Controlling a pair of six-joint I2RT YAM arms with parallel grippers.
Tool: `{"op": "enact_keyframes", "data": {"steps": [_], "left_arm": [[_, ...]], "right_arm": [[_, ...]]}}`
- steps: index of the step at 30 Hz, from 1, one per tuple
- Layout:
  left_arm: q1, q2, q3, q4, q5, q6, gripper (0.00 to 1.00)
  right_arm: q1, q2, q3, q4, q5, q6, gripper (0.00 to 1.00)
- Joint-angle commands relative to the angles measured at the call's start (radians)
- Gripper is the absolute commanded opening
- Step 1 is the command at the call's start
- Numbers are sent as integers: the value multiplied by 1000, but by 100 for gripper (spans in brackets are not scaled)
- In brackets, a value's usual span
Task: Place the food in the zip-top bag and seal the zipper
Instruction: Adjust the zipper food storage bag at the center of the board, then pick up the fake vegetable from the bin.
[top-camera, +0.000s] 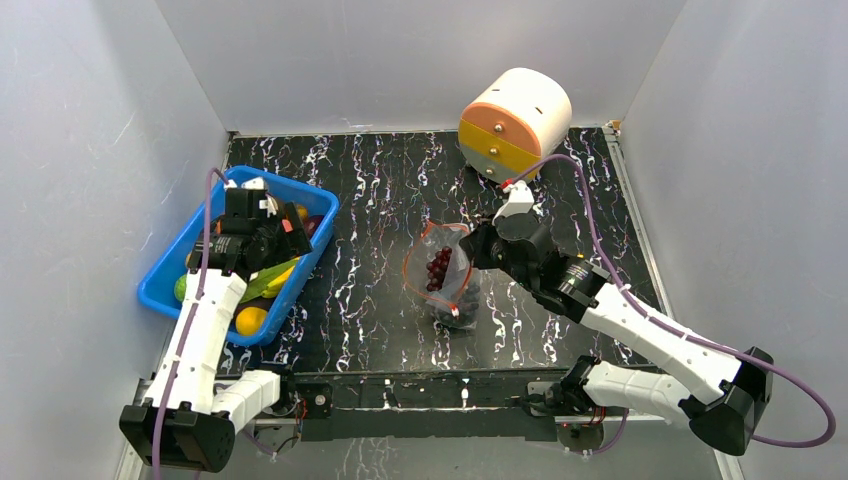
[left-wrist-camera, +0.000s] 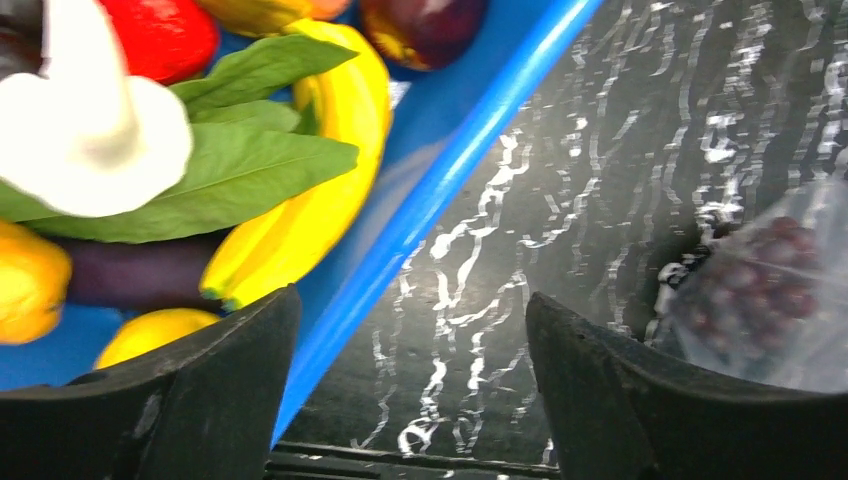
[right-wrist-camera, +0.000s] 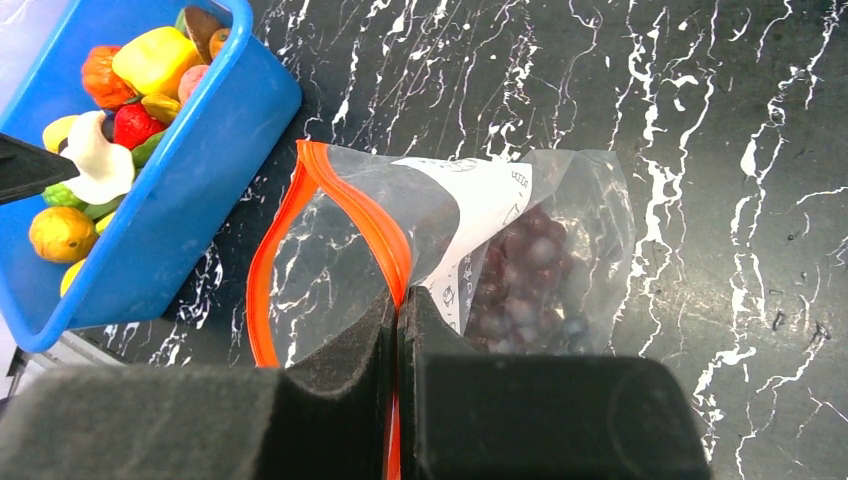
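The zip-top bag (top-camera: 447, 285) stands in the middle of the table with its mouth held open, purple grapes (right-wrist-camera: 525, 275) inside. My right gripper (right-wrist-camera: 400, 295) is shut on the orange-red zipper (right-wrist-camera: 345, 195) at the right side of the mouth. More food lies in the blue bin (top-camera: 172, 252): a yellow banana (left-wrist-camera: 320, 190), a white piece (left-wrist-camera: 90, 130), green leaves (left-wrist-camera: 240, 165) and a red piece (left-wrist-camera: 165, 35). My left gripper (left-wrist-camera: 412, 310) hangs open over the bin's right rim (left-wrist-camera: 450, 170), nothing between its fingers.
A white drum with orange and yellow faces (top-camera: 515, 122) sits at the back right of the black marbled table. Grey walls close in the left, back and right. The bag (left-wrist-camera: 770, 290) shows at the right of the left wrist view.
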Motion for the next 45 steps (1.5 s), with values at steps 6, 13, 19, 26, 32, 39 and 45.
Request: {"op": "enact_keyframes", "data": {"steps": [6,13,19,26,32,39,45], "left_arm": [[12,-18,-1,-100,-143,15,62],[48,-2,-30,-60,-185,1,63],[95,36,-11,23,-320,27,61],[115,94,-12,83,-422,12,64],[128,132,-25,175,-486,31,62],[162,191,-45,241,-513,56,58],[191,255,-71,282,-509,49,53]], "right_arm": [[1,-29,-6,100,-20,3,0],[0,-31,-3,95,-21,-1,0],[-1,-40,-5,110,-20,-7,0],[1,-14,31,107,-52,-31,0],[0,-39,-14,159,-99,-13,0],[0,-34,-23,189,-158,-12,0],[1,-50,-24,194,-173,-19,0]]}}
